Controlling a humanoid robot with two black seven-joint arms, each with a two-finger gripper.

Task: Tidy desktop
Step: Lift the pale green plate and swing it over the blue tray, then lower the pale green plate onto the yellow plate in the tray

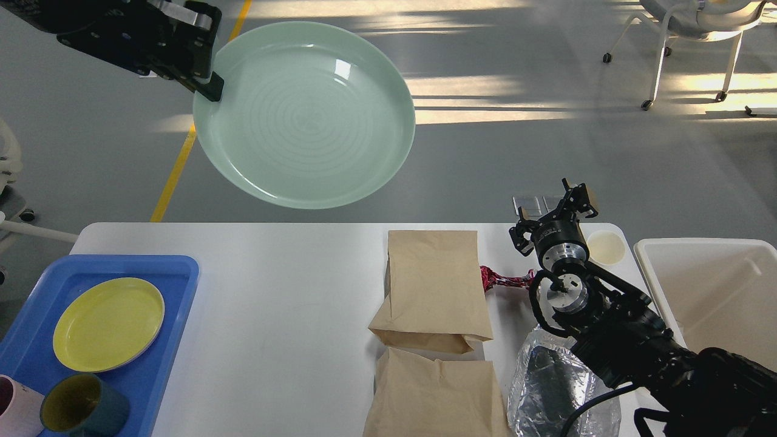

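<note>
Left gripper [203, 51] raised high, clamping green plate [306, 115].

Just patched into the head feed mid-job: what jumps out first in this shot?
The pale green plate stands out most: the left gripper pinches its left rim and holds it high above the desktop, tilted toward the camera. Below, two brown paper bags lie flat at the desktop's centre. A blue tray at the left edge carries a yellow plate and cups.
</note>
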